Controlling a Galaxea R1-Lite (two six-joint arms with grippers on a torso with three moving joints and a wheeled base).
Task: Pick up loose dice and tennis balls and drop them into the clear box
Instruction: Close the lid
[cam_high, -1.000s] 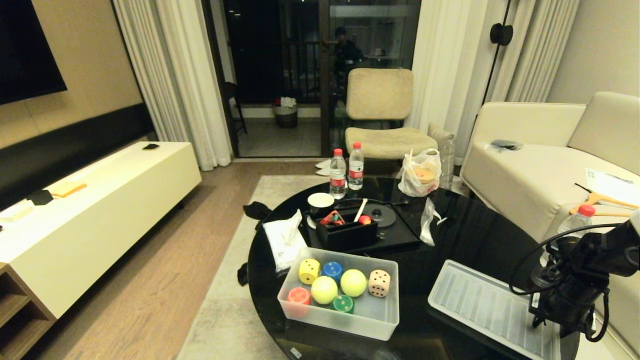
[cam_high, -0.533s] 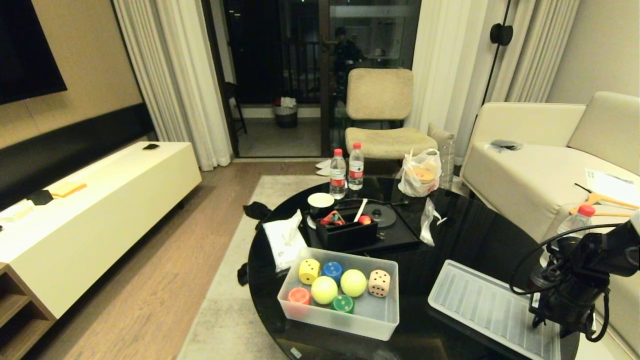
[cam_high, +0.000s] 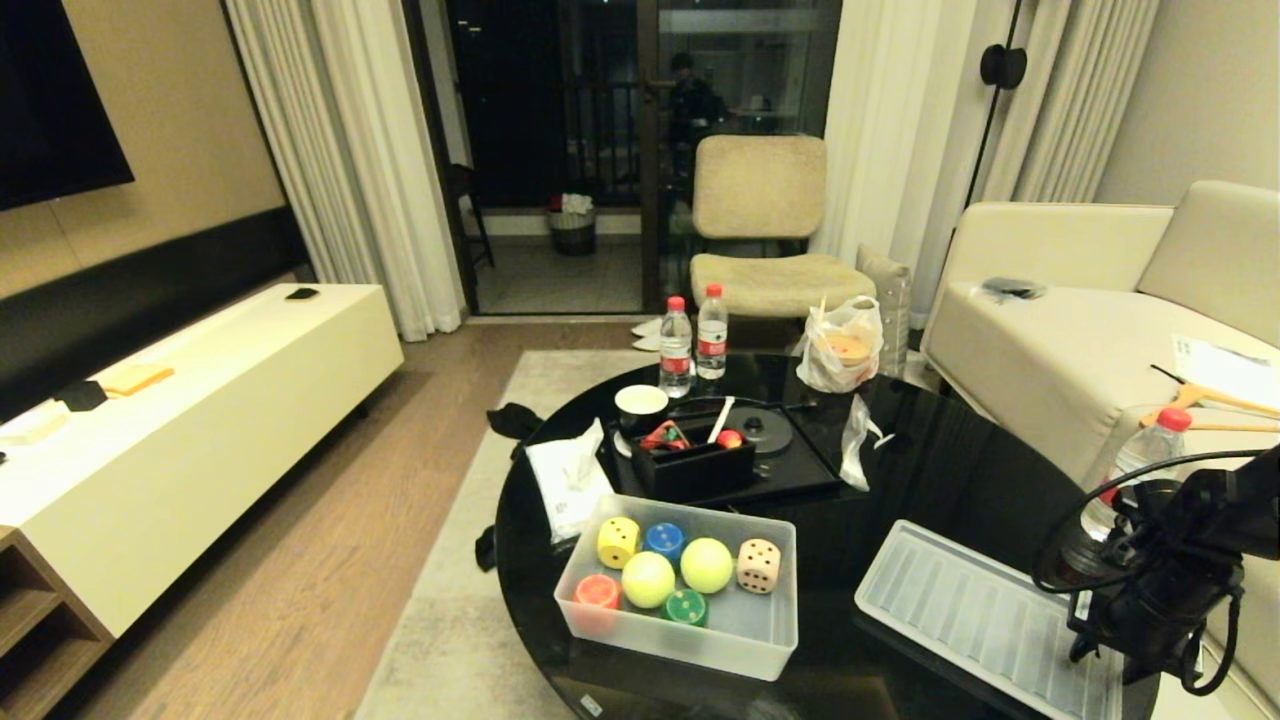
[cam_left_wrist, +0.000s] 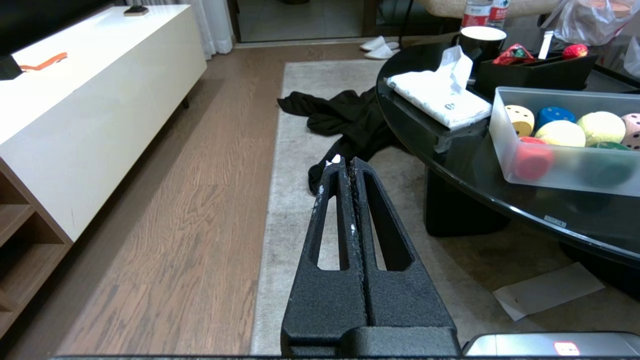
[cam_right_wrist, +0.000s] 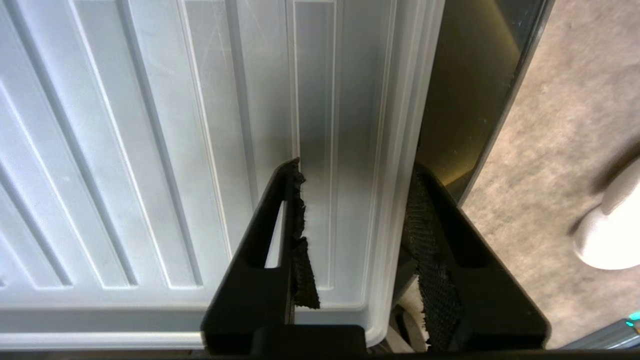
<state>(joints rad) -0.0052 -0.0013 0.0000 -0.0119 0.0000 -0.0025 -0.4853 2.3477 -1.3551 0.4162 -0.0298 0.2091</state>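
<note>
Warm, yellowish indoor light fills the living room in the head view, while the glass door at the back shows only darkness outside and faint reflections. The glossy black surface mirrors nearby things and carries soft glare. In the right wrist view, cooler light falls on the ribbed lid, with a grey shadow just ahead of the right hand. The floor beyond looks blurred.
</note>
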